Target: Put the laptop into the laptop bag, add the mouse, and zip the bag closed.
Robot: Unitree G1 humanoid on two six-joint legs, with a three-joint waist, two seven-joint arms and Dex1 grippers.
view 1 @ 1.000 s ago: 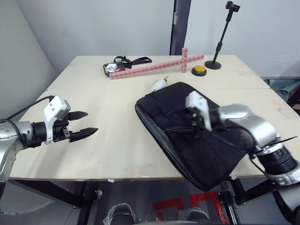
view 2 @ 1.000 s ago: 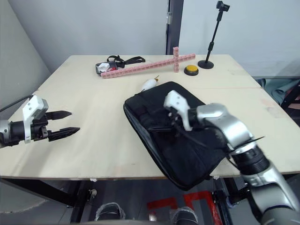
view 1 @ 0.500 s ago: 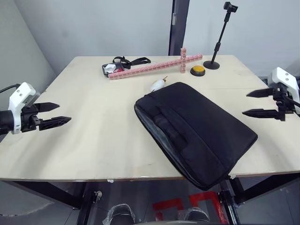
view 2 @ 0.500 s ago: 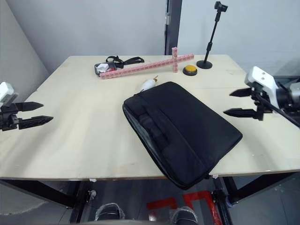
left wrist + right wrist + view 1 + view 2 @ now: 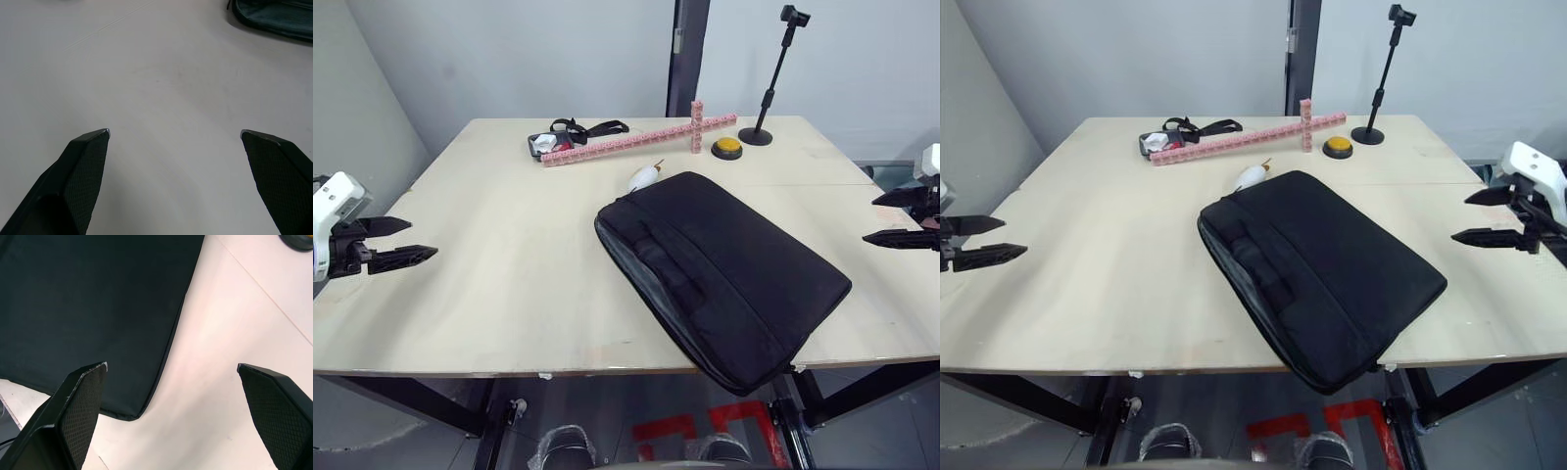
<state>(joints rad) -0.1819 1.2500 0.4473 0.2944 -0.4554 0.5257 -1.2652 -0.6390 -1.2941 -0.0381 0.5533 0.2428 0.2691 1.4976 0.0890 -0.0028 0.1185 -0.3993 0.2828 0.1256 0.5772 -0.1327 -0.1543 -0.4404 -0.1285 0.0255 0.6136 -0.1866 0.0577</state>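
Laptop bag [image 5: 724, 274], black and flat, lies askew on the pale wooden table [image 5: 509, 255] in the left eye view, one corner hanging over the near edge; nothing of the laptop shows. Just beyond its far corner sits a small white object with an orange tip [image 5: 644, 176], touching or nearly touching the bag. Farther back lie a long pink block bar [image 5: 636, 139] with a short upright piece, a dark strapped item [image 5: 570, 134] at its left end, a yellow button [image 5: 729, 147] and a black stand [image 5: 771, 83]. The left gripper [image 5: 399, 241] hovers over the table's left edge with its two black fingers apart and nothing between them, well clear of the bag; the right gripper [image 5: 899, 217] hangs over the table near its right edge, fingers likewise spread and empty. The right eye view gives the same layout, with the right gripper [image 5: 1489, 215] further in frame. In the left wrist view the fingers [image 5: 80, 166] stand wide apart above bare tabletop, a corner of the bag [image 5: 274, 17] far off. In the right wrist view the spread fingers [image 5: 80, 401] frame the bag's rounded corner [image 5: 88, 308] on the table
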